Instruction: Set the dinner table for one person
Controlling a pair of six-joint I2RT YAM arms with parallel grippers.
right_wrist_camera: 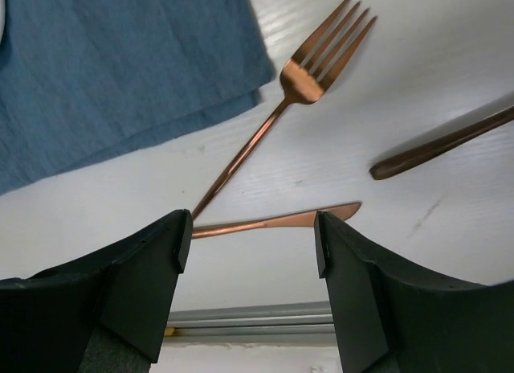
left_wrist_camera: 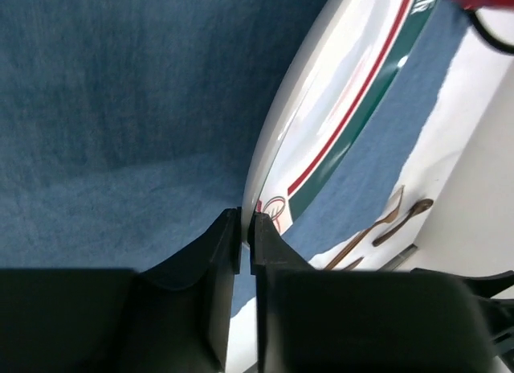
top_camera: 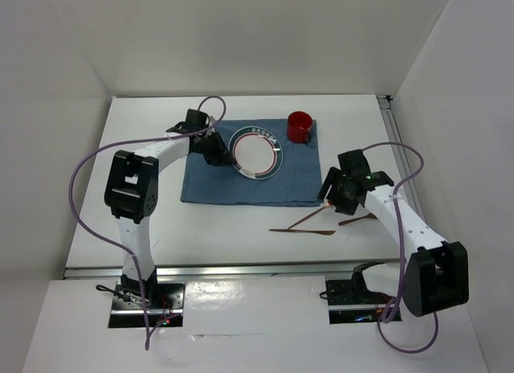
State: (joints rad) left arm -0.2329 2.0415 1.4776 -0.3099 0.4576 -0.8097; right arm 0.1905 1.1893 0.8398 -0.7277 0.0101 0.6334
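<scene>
left hand (left_wrist_camera: 246, 220) pinches plate (left_wrist_camera: 337, 92) rim, thin hold | right hand (right_wrist_camera: 251, 232) partly open, empty, over fork (right_wrist_camera: 273, 222) | risk: plate may slip; fork may skid away on closing

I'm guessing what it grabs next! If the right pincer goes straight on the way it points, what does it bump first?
Probably the copper fork, lying below the open right pincer, with the knife close beside. Depth is hard to judge.

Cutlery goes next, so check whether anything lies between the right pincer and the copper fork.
Nothing visible does. The open right pincer hangs above the head of the slim copper metal fork. The matching copper knife lies right beside the handle end, so a grasp there might catch both.
</scene>
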